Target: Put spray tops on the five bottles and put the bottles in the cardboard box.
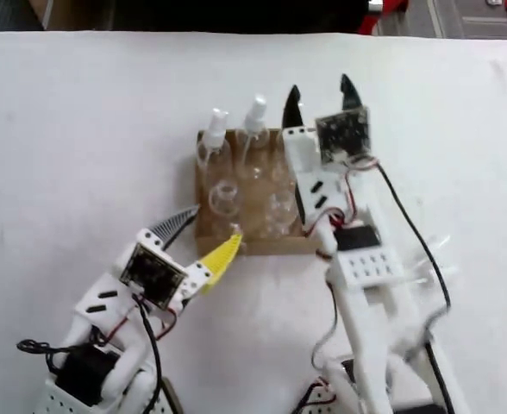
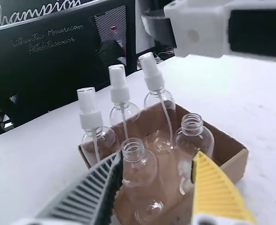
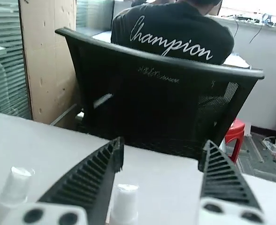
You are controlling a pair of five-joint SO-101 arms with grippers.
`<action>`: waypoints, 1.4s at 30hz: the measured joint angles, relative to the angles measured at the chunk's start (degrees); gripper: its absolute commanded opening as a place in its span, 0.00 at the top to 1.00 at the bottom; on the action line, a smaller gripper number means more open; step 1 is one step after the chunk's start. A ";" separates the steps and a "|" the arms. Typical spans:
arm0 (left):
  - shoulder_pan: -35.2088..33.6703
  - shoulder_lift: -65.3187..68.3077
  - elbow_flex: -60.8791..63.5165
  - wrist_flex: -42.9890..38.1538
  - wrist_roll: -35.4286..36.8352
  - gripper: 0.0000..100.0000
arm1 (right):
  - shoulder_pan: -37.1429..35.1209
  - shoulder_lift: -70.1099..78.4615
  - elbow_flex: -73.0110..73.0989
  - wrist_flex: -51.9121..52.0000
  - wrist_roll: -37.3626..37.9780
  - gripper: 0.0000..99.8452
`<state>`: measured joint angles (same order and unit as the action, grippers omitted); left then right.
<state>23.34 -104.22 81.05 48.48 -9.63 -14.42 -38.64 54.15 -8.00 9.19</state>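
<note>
1. The cardboard box (image 1: 266, 245) stands near the middle of the white table (image 1: 81, 129). Broad bare tabletop lies to the box's left and beyond its far wall, up to the table's far edge.
2. All five bottles stand upright inside the box. Three spray-topped bottles (image 2: 125, 115) line the row along the box's far wall. Two open-necked bottles (image 2: 139, 164) stand in the row along its near wall, with their necks apart and a strip of bare box floor between the rows.
3. The left gripper (image 1: 215, 224) hovers at the box's near-left corner with its grey and yellow fingers spread wide and nothing between them. The grey tip is by the box's left wall and the yellow tip is at its near wall. In the left wrist view the two tips flank one of the open-necked bottles from above.
4. The right gripper (image 1: 320, 86) sits just past the box's far-right corner. Its black fingers are parted and empty, pointing out over the far tabletop and away from the box.
5. The right arm (image 1: 366, 263) lies over the box's right side and hides that wall, so access there is tight, whereas the box's left wall stands exposed.
6. A black office chair (image 3: 166, 93) stands beyond the table's far edge, across from the box.
</note>
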 measured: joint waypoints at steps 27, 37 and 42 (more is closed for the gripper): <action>14.15 -0.18 -0.26 8.79 -0.18 0.70 | 8.53 -62.77 22.86 52.66 0.00 0.95; 12.66 -0.53 -7.82 10.55 4.04 0.70 | -4.66 -65.05 22.77 61.71 10.29 0.98; 11.96 -0.62 -9.93 10.55 8.44 0.70 | -14.86 -65.05 22.33 66.64 17.14 0.98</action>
<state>35.30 -104.84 71.12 59.03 -1.19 -29.27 -103.69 76.48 58.64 26.33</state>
